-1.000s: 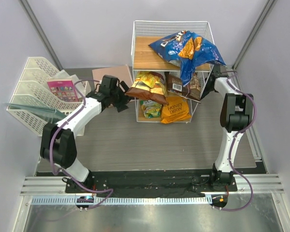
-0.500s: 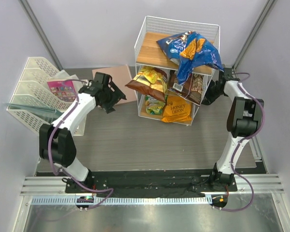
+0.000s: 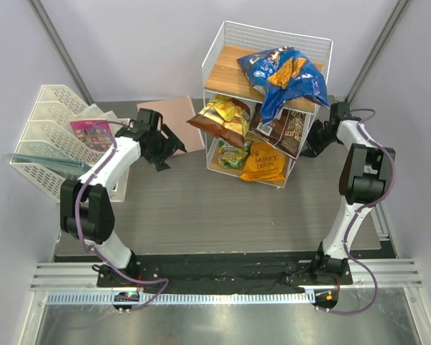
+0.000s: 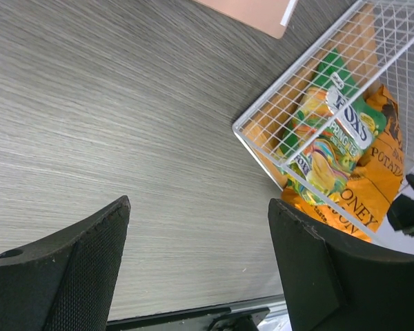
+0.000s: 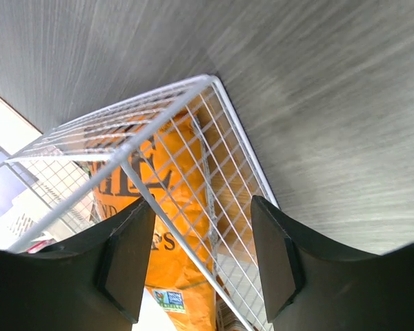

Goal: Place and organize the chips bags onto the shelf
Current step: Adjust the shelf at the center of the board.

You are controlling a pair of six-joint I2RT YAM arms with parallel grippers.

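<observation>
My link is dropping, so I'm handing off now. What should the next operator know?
Left gripper: open, empty, left of the shelf.
Right gripper: open, fingers apart at the shelf's wire corner, gripping nothing.
Done: all five bags shelved: Doritos bag top; yellow-brown bag, Sea Salt bag middle; green-yellow bag, Honey Dijon bag bottom.
Left: tidy the bags overhanging the edges.
</observation>
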